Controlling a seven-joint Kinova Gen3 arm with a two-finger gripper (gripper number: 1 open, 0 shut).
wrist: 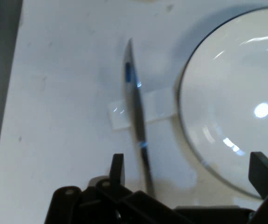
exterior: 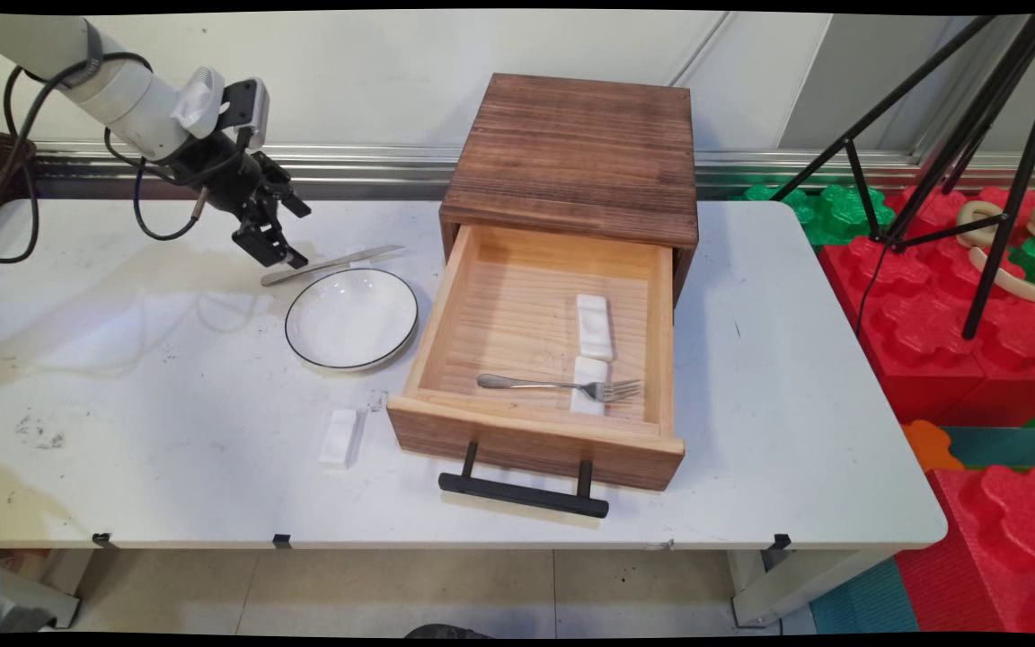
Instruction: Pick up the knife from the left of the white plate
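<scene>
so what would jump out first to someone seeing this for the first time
The wooden drawer box at the table's middle stands out, its drawer pulled open with a fork and two white rests inside. Left of it sits a white plate. Behind the plate the open claw hangs over a knife, which lies across a small white rest.
</scene>
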